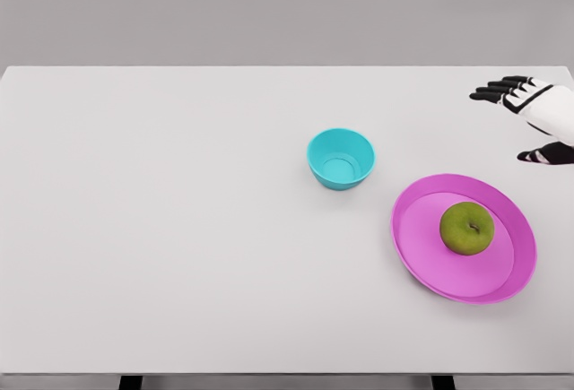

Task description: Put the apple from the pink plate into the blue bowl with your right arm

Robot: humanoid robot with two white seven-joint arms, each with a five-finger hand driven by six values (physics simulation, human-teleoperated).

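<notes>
Green and a little mottled, the apple (466,228) is sitting on the pink plate (421,260), slightly right of the plate's middle, with its stem dimple facing up. The plate is lying flat on the white table (179,229), toward the right side and nearer the front edge. Up and to the left of it, apart from the plate's rim, the blue bowl (341,158) is standing upright with nothing inside. The right hand (529,117) is showing at the far right edge of the head view, above the plate and well apart from the apple; it is hovering over the table with its dark fingers (491,92) stretched out toward the left and the thumb held separately below, grasping nothing. Only the hand and wrist of that arm are showing.
</notes>
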